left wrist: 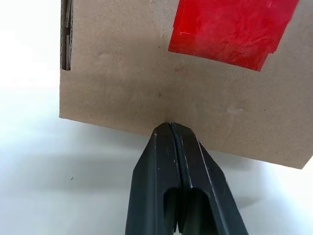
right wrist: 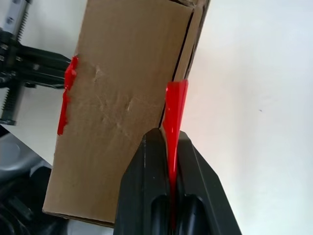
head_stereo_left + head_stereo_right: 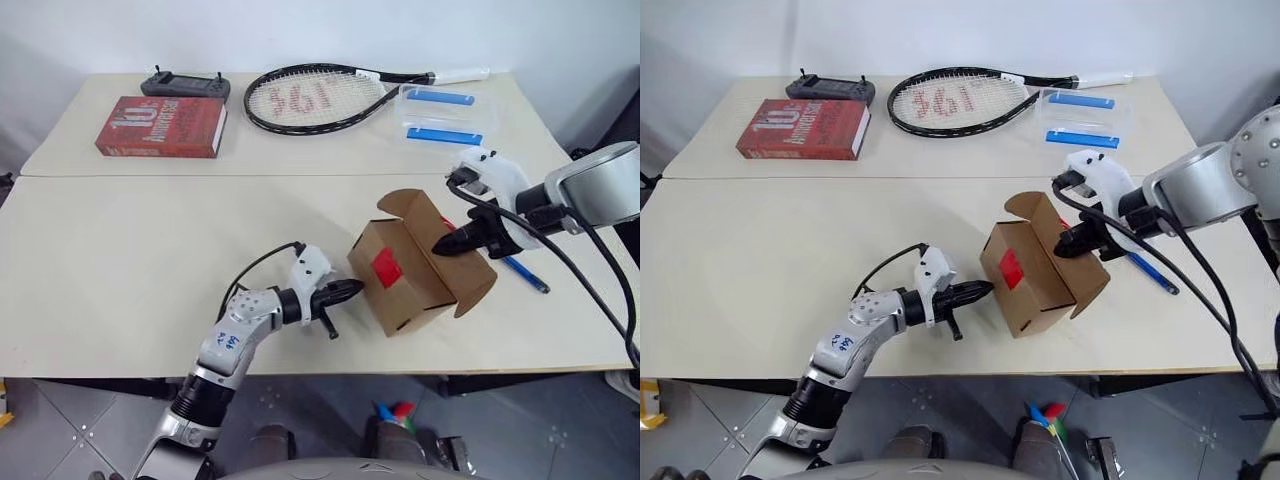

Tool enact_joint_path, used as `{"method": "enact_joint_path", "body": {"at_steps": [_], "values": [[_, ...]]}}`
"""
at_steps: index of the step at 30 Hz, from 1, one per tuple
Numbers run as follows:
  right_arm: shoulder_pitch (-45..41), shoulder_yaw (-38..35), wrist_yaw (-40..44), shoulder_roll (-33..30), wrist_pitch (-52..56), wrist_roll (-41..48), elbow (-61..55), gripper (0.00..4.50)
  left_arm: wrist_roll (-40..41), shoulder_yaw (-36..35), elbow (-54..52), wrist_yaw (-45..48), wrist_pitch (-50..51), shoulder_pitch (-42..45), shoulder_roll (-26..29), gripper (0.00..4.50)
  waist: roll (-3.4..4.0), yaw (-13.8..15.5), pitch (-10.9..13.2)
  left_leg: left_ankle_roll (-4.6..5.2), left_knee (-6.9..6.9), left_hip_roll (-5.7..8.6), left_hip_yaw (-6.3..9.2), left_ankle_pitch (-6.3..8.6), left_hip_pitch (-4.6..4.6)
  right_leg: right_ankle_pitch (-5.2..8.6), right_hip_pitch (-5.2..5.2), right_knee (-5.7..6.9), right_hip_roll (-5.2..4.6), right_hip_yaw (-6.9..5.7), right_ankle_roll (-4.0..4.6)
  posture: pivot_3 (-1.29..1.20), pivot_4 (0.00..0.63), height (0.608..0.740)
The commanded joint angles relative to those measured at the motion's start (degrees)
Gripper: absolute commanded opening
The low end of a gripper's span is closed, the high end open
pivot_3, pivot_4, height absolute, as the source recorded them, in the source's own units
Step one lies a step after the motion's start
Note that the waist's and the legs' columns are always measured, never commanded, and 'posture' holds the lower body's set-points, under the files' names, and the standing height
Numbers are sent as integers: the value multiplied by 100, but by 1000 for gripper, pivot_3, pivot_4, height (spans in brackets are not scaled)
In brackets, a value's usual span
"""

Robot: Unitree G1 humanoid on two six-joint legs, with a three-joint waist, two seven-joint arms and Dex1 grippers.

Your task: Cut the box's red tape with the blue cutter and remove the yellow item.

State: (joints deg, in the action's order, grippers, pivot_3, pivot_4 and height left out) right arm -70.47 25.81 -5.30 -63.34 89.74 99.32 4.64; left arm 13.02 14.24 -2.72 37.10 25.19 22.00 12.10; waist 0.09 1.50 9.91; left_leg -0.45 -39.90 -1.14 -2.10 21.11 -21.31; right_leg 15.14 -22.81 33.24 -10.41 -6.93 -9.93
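Right of centre in the head views, the box (image 3: 420, 285) lies on its side on the table (image 3: 150, 280), one flap standing open at its upper edge. A patch of red tape (image 3: 387, 268) shows on the face turned toward the lower left. The left gripper (image 3: 352, 288) comes in from the lower left with its fingers pressed together and empty, and their tips touch that face just below the patch. The right gripper (image 3: 445, 245) reaches down from the upper right. In its wrist view the fingers are closed on a loose strip of red tape that runs up to the seam beside a flap.

The main risk is the box shifting. The left gripper only props it with shut tips, so a pull on the strip could drag or tip the light carton rather than peel anything. The thin strip could also tear or slip out of the pinch, leaving the seam stuck.

The blue cutter (image 3: 527, 274) lies on the table just right of the box, in neither gripper. A sliding box or a swinging arm could knock it toward the right edge. The yellow item is probably inside and could roll out if the box tips.
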Motion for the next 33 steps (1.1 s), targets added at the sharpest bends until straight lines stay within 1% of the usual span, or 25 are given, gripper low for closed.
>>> {"method": "enact_joint_path", "body": {"at_steps": [1,3,9,15,16,18,20,21,24,27,29,33], "values": [[483,282,-933,95,-545,1218,-333,38,-34,55,-51,8,14,-17,-10,0,-1,-3,0,0,-1,0,0,0,0,0,0,1,0,0,0,0,150,740],[681,249,-1163,180,-755,1363,-432,38,-70,72,-34,8,39,-11,37,0,-1,-3,-1,0,-7,-1,-1,0,0,0,2,3,0,1,1,0,150,740],[1111,15,-1534,341,-1039,1368,-620,38,-105,50,-85,76,-18,29,195,0,-7,-32,-6,0,-10,-16,-13,0,14,-9,4,12,8,1,14,0,150,740],[1169,-153,-1767,377,-1114,1368,-756,38,265,-264,-729,684,340,154,942,0,-10,-82,-7,-21,-12,-67,-22,2,15,-21,-4,7,50,-7,48,0,150,740],[1144,-170,-1808,346,-1104,1368,-792,38,350,-366,-834,879,354,217,1161,0,-10,-85,-7,-26,-10,-73,-22,1,14,-20,-7,8,55,-7,53,0,150,740],[1088,-193,-1853,272,-1066,1368,-843,38,635,-562,-1043,1222,472,358,1458,0,-10,-88,-7,-31,-10,-81,-22,1,8,-19,-17,11,63,-6,59,0,150,740],[1026,-201,-1876,229,-1028,1368,-835,38,944,-704,-1193,1465,621,506,1607,0,-10,-80,-7,-33,-10,-81,-24,1,6,-19,-22,13,64,-5,61,0,150,740],[982,-202,-1879,196,-997,1368,-814,38,1232,-836,-1302,1595,793,669,1638,0,-10,-67,-7,-33,-9,-81,-25,2,4,-19,-24,13,64,-4,61,0,150,740],[891,-183,-1887,125,-928,1368,-758,38,1782,-1072,-1382,1637,1146,1188,1508,0,-13,-30,-5,-34,-13,-81,-27,2,-7,-20,-34,12,64,-2,62,0,150,740],[841,-156,-1911,108,-890,1368,-706,38,1920,-1026,-1199,1404,1184,1627,1081,0,-13,-13,-5,-34,-15,-80,-32,2,-10,-20,-38,12,64,-1,63,0,150,740],[824,-140,-1936,110,-884,1368,-681,38,1745,-783,-979,1327,1084,1778,814,0,-15,-9,-4,-33,-14,-79,-34,2,-10,-21,-38,11,64,1,62,0,150,740],[781,-100,-1988,98,-864,1368,-644,38,1110,-49,-636,1258,829,1739,613,0,-18,-16,-2,-33,-9,-78,-41,2,-6,-21,-40,10,64,0,61,0,150,740]]}}
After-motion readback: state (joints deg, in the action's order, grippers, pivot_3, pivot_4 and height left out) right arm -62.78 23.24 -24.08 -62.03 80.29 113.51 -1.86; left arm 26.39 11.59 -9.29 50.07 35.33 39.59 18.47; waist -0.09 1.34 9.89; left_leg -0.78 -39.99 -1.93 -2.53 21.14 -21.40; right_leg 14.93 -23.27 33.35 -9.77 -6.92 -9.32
